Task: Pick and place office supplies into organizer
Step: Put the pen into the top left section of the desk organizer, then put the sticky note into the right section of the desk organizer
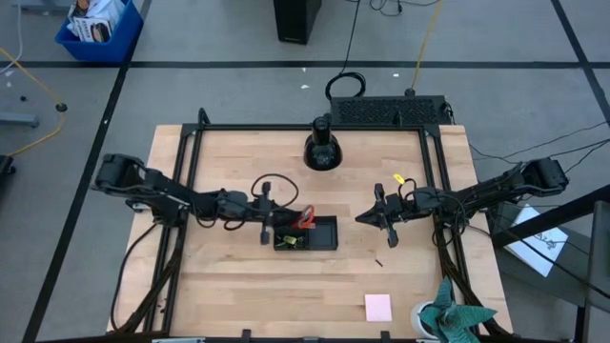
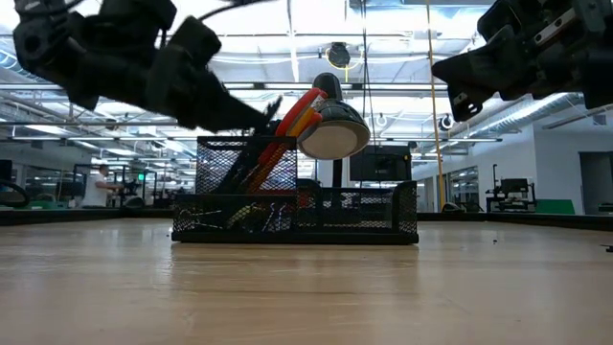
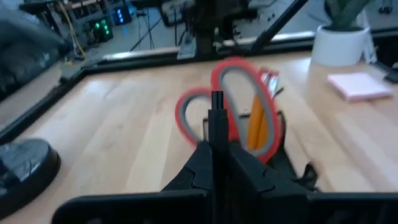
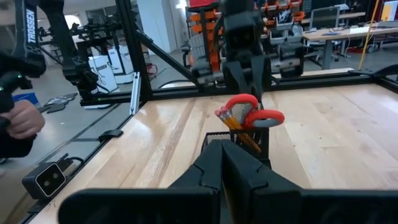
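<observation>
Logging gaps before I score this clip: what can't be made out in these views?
- High view: small contents of the black organizer are too small to name.
- Low view: its mesh wall hides the low compartments.
- Left wrist view: the left gripper covers part of the red-handled scissors; blades hidden in the organizer.
- Dark speck on the table: too small to identify.
- Pink sticky-note pad: thickness unreadable from above.
</observation>
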`<state>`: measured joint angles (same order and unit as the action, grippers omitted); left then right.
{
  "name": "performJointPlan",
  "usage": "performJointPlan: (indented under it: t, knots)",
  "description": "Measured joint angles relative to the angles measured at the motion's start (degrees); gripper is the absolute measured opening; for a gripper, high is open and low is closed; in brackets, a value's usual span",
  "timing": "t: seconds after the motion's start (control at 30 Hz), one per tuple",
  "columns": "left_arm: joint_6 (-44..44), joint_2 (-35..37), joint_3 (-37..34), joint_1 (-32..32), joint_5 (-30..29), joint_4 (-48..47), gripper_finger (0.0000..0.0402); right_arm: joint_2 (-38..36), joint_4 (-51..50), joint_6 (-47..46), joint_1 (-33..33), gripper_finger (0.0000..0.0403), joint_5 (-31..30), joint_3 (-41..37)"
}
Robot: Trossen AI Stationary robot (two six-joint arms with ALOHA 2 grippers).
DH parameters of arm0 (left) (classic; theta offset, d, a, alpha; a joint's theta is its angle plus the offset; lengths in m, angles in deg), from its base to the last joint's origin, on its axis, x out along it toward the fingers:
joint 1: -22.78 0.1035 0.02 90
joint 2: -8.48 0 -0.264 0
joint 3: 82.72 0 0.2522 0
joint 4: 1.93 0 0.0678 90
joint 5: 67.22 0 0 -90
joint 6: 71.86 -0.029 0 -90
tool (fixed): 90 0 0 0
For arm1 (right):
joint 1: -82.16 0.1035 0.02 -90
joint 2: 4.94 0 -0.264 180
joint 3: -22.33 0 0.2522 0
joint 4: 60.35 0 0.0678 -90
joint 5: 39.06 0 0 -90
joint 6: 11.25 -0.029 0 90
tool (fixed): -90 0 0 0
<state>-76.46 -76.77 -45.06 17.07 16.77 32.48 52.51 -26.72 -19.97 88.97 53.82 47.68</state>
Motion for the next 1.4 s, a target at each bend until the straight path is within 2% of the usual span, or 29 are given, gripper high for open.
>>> performJointPlan:
  t: [0.13,0.5,0.8,0.97,1.1,1.17,1.23,1.33,1.4]
  knots:
    - [0.98,-3.42,0.13,0.71,-0.27,0.52,0.0014,-0.02,0.17,-0.02,0.00,0.0000,-0.02,0.00]
    - [0.93,-7.21,2.93,1.05,-0.17,0.55,0.0035,-0.02,0.02,-0.01,0.00,0.0000,-0.03,0.00]
    - [0.89,-7.25,3.58,1.05,1.10,0.18,0.0096,0.00,-0.04,-0.02,-0.02,0.0000,0.08,0.00]
    - [0.65,-4.57,3.39,1.05,1.04,-1.45,0.0127,0.00,-0.07,-0.02,-0.01,0.0000,0.12,0.00]
    - [0.63,1.35,3.50,1.05,1.02,-3.50,0.0142,-0.02,-0.08,-0.02,-0.02,0.0000,0.13,0.00]
    - [0.79,5.20,4.14,0.55,0.97,-8.94,0.0147,-0.02,-0.02,-0.14,-0.02,0.0000,0.13,0.00]
    - [2.07,10.69,6.38,-1.27,0.18,-18.86,0.0149,-0.01,-0.14,-0.53,-0.02,0.0000,0.13,0.00]
    - [8.50,17.81,13.09,-6.38,-2.39,-37.36,0.0140,0.00,-0.69,-0.74,0.00,0.0000,0.13,-0.02]
    - [12.54,18.66,16.89,-11.14,-3.64,-46.90,0.0127,0.00,-1.11,-0.73,0.00,0.0000,0.13,-0.02]
